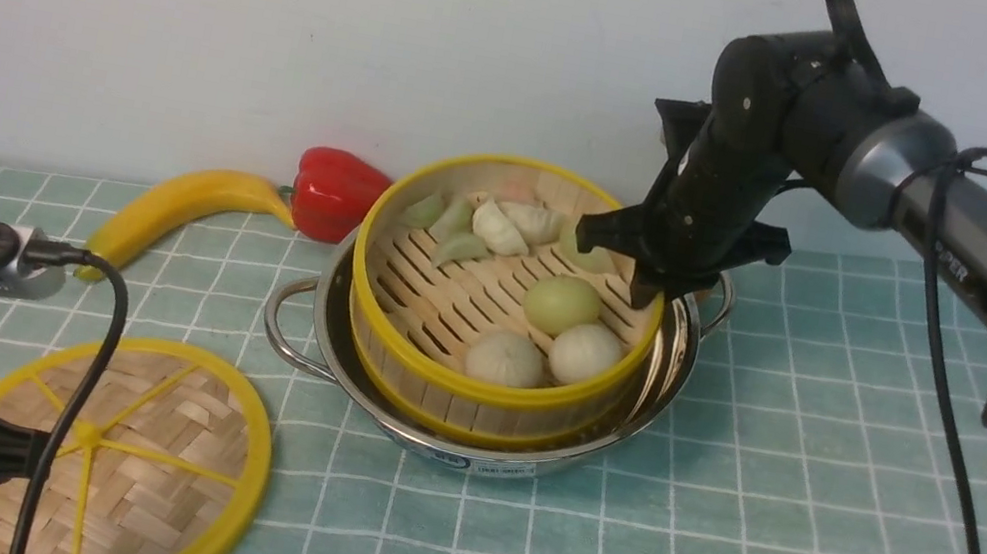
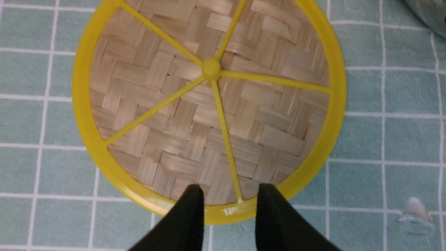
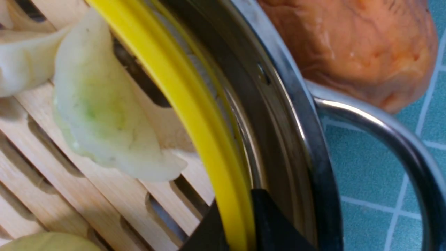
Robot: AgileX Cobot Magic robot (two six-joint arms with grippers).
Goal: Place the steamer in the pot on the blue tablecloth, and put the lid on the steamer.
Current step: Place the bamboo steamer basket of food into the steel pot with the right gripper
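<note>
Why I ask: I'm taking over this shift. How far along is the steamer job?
Done: the steamer sits in the pot on the blue tablecloth. In hand: the right gripper is shut on the steamer's yellow rim; the left gripper hangs open over the edge of the lid. Left: release the steamer, grasp the lid, which lies flat on the cloth, and set it on top.

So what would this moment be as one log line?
stage: steamer in pot, lid off | right tool: shut on steamer rim | left tool: open over lid edge
</note>
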